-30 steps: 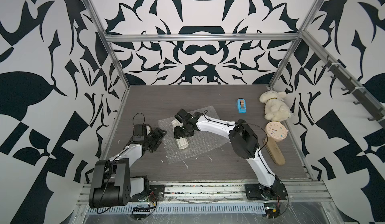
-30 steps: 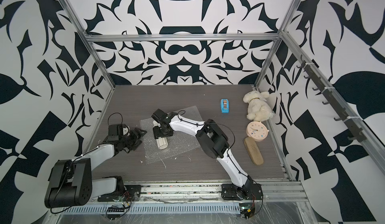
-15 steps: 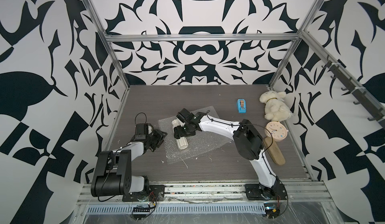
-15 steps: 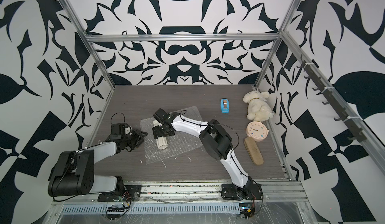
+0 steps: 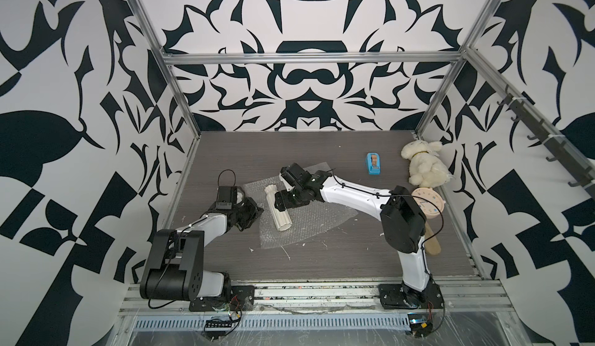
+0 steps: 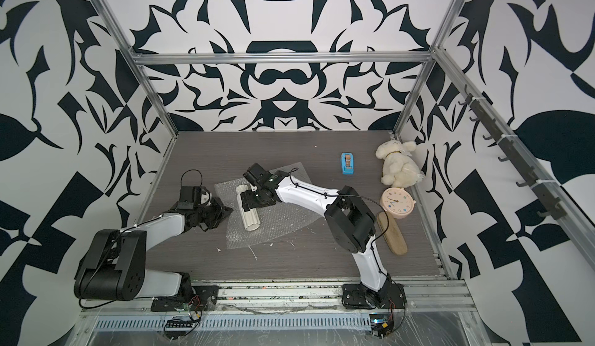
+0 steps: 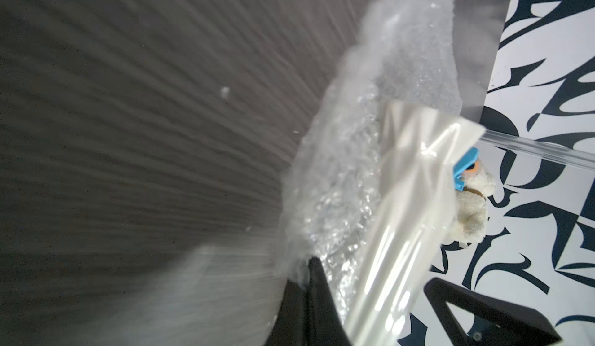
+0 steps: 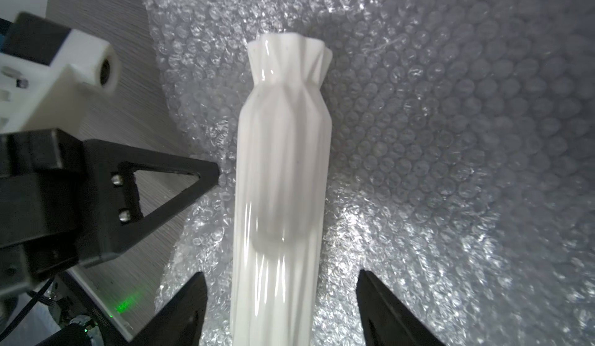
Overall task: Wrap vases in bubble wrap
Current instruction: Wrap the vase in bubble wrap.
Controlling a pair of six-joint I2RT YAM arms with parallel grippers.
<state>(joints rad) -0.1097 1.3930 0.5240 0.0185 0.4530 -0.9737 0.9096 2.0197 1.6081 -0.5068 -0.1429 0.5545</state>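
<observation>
Dark wood-grain bench (image 5: 322,264) carries the clear, pebbly bubble wrap (image 5: 317,222). On that sheet the glossy, ribbed cream vase (image 8: 283,167) lies on its side between the wide-spread right jaws, untouched. Just beside it, the left jaws are pinched together on the wrap's edge.

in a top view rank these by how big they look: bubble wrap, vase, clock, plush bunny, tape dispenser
1. bubble wrap
2. plush bunny
3. vase and clock, about equal, not ranked
4. tape dispenser
</observation>
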